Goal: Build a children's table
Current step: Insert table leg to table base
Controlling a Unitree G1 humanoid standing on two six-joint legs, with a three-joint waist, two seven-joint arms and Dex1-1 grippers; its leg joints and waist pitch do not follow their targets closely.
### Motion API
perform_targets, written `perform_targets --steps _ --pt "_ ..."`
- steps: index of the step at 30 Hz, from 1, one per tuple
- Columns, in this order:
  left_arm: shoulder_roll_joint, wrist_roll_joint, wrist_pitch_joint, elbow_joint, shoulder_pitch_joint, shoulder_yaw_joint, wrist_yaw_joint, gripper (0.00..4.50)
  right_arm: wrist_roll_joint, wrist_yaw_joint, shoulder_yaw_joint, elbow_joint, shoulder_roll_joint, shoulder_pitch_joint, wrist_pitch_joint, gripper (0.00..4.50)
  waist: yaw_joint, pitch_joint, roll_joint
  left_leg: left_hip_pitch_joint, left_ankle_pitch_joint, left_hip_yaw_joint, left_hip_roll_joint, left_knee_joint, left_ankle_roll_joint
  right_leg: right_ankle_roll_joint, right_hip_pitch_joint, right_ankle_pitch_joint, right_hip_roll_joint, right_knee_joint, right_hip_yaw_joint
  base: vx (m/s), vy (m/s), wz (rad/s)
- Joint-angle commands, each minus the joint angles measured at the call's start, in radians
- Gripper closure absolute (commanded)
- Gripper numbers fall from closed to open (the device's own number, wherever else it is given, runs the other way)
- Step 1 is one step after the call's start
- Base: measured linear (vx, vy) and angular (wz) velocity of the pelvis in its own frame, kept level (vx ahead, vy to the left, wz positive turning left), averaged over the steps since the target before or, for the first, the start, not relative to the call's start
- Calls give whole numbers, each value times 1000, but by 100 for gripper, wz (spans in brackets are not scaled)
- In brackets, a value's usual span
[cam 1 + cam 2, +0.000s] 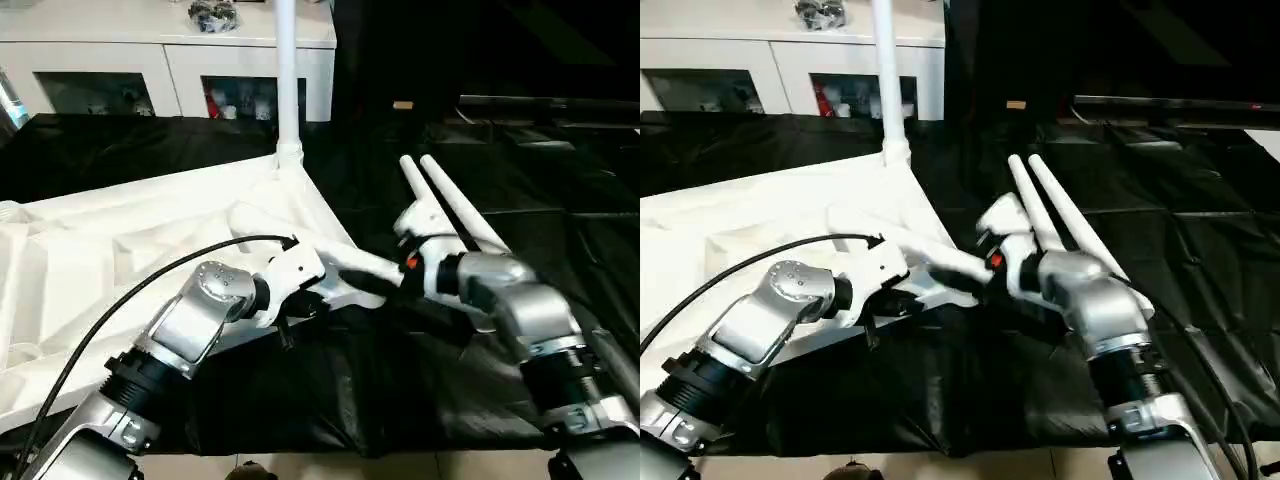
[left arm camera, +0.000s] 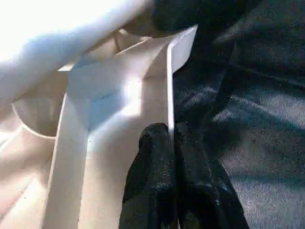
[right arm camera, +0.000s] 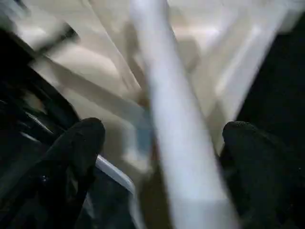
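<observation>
Nearest, my left gripper [image 2: 172, 157] pinches the table top's [image 1: 90, 260] rim at frame centre, my right gripper [image 3: 157, 143] spread around a leaning leg [image 1: 300, 243]; one leg [image 1: 285, 70] stands socketed, two legs [image 1: 450, 205] lie unfitted.

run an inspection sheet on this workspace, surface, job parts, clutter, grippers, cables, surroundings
surface: black sheet covering the work area, wrinkled
job's things: table top lying underside up; one leg standing upright in its far corner socket; a second leg lying slanted across the near corner; two loose legs side by side on the sheet
clutter: nothing seen
grippers: left gripper shut on the table top's rim; right gripper open, fingers either side of the slanted leg
cables: black cable arching over the left forearm
surroundings: white cabinet behind, small items in its openings
</observation>
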Motion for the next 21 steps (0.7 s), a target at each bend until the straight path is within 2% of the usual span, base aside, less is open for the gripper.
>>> perform_targets --steps 1,3,6,8,10,11,15,21 --pt "16 14 -36 -41 -10 -8 -14 450 -49 -39 23 53 -11 -27 -28 3 -5 -78 6 28 -217 -22 55 -68 -15 -184 52 -197 -82 -63 57 0 0 0" --pt "18 16 -40 -41 -8 -11 -15 450 -55 -41 30 83 -8 -36 -45 29 -6 -78 6 28 -221 -21 54 -67 -12 -188 51 -195 -82 -63 57 0 0 0" --pt "19 18 -47 -38 -10 -13 -14 450 -61 -41 30 118 0 -51 -61 42 -5 -78 5 28 -220 -21 55 -66 -7 -189 52 -192 -83 -62 58 0 0 0" --pt "18 20 -49 -36 -11 -12 -11 450 -62 -39 28 127 3 -55 -66 76 -5 -78 4 29 -215 -21 56 -67 -5 -189 52 -185 -82 -61 58 0 0 0" --pt "17 33 -59 -29 -14 -8 14 450 -61 -34 24 141 6 -64 -72 80 -6 -78 2 28 -216 -21 56 -66 -3 -190 53 -186 -82 -61 58 0 0 0" --pt "16 34 -59 -23 -16 -4 25 405 -56 -29 21 148 9 -68 -77 94 -6 -77 3 28 -222 -20 55 -66 -2 -190 52 -193 -82 -62 58 0 0 0" --pt "27 18 -58 -30 -20 12 9 388 -50 -14 12 171 15 -79 -96 123 -6 -74 -2 28 -237 -20 55 -67 -2 -177 52 -248 -85 -67 58 0 0 0" --pt "29 -6 -68 -20 -27 57 20 323 -45 -6 4 197 23 -81 -115 181 -8 -70 -2 31 -276 -22 53 -69 -13 -155 49 -329 -83 -75 58 0 0 0"
